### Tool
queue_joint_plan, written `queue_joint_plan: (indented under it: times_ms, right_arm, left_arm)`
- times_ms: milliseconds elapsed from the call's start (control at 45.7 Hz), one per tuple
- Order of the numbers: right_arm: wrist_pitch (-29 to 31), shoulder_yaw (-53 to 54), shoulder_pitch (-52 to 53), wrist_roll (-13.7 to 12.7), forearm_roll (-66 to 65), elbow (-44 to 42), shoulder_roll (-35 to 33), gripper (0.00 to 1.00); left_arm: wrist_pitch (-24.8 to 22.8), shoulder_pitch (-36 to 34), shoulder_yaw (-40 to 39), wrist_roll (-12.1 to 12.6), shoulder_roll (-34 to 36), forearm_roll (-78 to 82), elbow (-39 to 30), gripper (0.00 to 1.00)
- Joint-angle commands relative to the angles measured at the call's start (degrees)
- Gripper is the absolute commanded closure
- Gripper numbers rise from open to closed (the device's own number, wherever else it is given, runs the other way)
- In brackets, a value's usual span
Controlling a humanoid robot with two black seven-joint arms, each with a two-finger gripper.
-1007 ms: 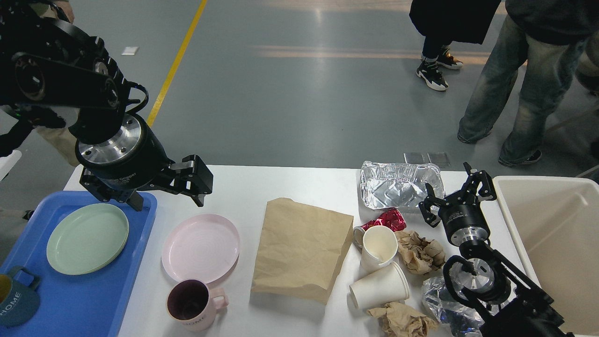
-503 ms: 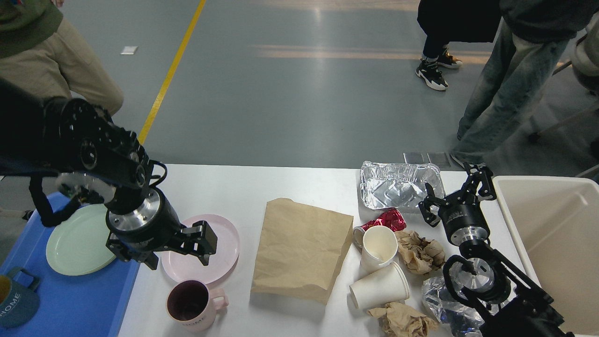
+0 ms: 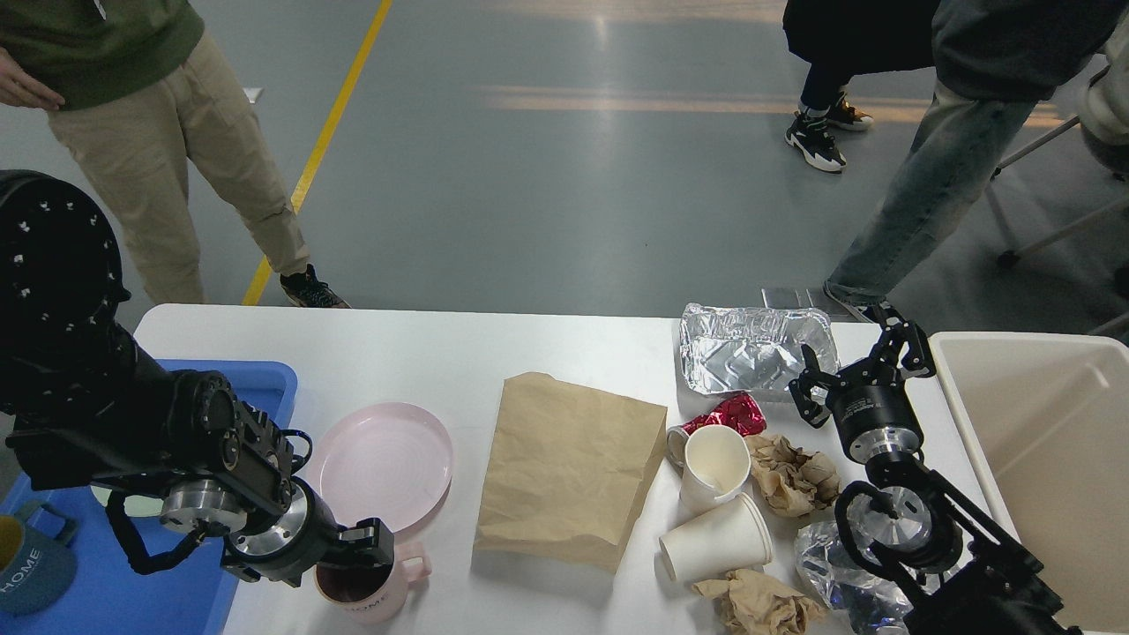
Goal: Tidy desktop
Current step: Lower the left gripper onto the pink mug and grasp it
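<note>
Left claw, grip state unclear, sits over the pink mug: rigid, breakable ceramic on the worktop; best gripped by the rim

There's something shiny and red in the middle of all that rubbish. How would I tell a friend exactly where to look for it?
Start at the crinkled foil tray on the far right part of the white desktop. Just in front of it, towards the robot, lies the red foil wrapper, touching the rim of the upright paper cup. It is the only glossy red thing among the brown paper wads and white cups.

Head view, down over desktop
</note>
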Motion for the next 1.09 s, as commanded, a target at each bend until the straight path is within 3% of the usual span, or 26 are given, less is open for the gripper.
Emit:
queue_joint_plan:
  times_ms: [0,109,284,394,481,766,1072]
  right_arm:
    - [0.1,0.0,0.0,0.0,0.0,0.0,0.0,0.0]
    - [0.0,0.0,0.0,0.0,0.0,0.0,0.0,0.0]
    - [0.0,0.0,0.0,0.0,0.0,0.0,0.0,0.0]
    - [0.0,0.0,0.0,0.0,0.0,0.0,0.0,0.0]
    - [0.0,0.0,-0.1,0.0,0.0,0.0,0.0,0.0]
    - [0.0,0.0,0.0,0.0,0.0,0.0,0.0,0.0]
    - [0.0,0.0,0.0,0.0,0.0,0.0,0.0,0.0]
  left_arm:
    - [0.6,2.7,-0.2,0.0,-0.3,-0.1,2.6,0.15]
    - [0.7,4.8,-0.2,0.0,-0.6,-0.1,4.5,0.17]
    - [0.7,6.4,-0.3,0.0,-1.1,0.1,4.8,0.35]
    - [0.7,6.7,-0.4,0.0,-1.0,-0.5,5.9,0.52]
    - [0.7,7.0,-0.4,0.1,-0.7,-0.6,6.5,0.71]
    - [0.0,7.2,-0.4,0.6,-1.0,0.1,7.2,0.99]
    - [-2.6,6.1,-0.1,1.4,0.0,0.2,6.7,1.0]
